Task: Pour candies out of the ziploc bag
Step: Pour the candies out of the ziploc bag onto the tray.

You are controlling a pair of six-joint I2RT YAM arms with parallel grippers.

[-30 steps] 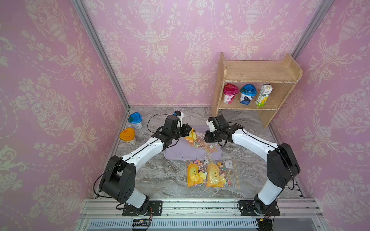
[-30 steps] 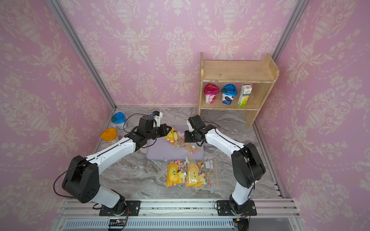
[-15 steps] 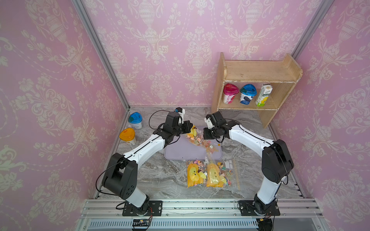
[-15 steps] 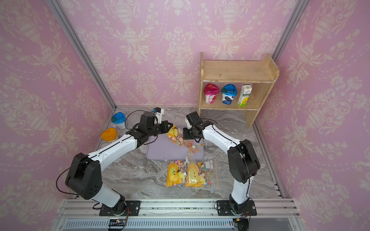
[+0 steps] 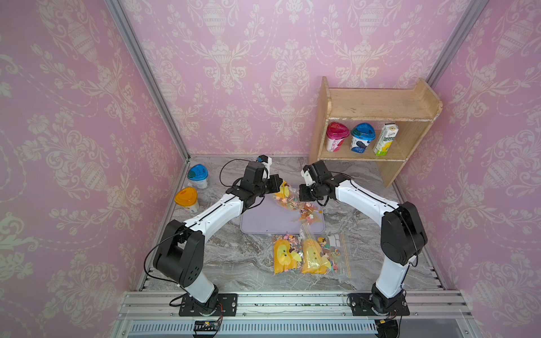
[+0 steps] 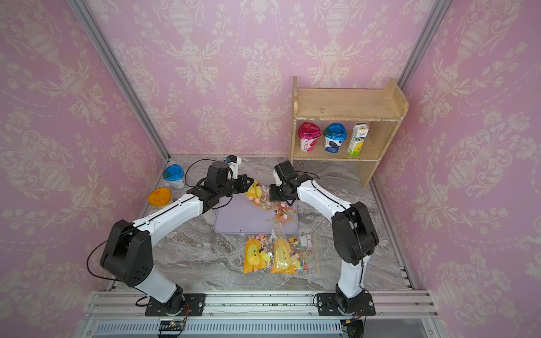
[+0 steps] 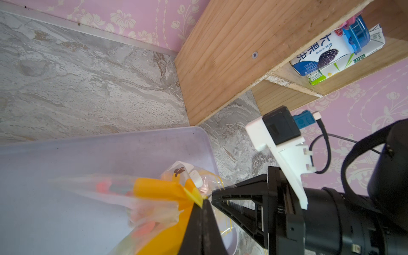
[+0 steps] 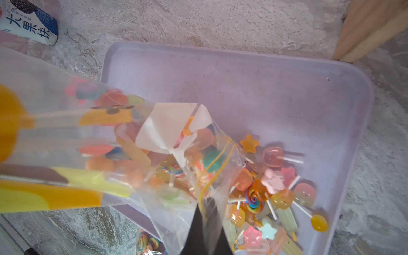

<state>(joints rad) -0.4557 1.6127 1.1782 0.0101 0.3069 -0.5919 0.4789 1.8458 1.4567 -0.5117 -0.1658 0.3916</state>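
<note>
Candies [image 5: 307, 215] are spilling onto the lilac tray [image 5: 257, 225] in both top views. The ziploc bag [image 5: 288, 194] hangs tilted between the arms, a touch higher than a second ago, so we judge the pour well under way.

Left wrist: the left gripper [image 7: 202, 204] is pinching the bag's yellow corner.

Right wrist: the right gripper [image 8: 205, 207] is nipped tight on the mouth edge. Perhaps half the sweets are still inside, though the blur makes that hard to judge.

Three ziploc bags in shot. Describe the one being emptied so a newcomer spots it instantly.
Find the lavender tray mid-table. The ziploc bag hangs over its far side, pinched by the left gripper and right gripper, candies heaped under its open mouth. The two other bags lie flat on the marble table before the tray, ungripped.
</note>
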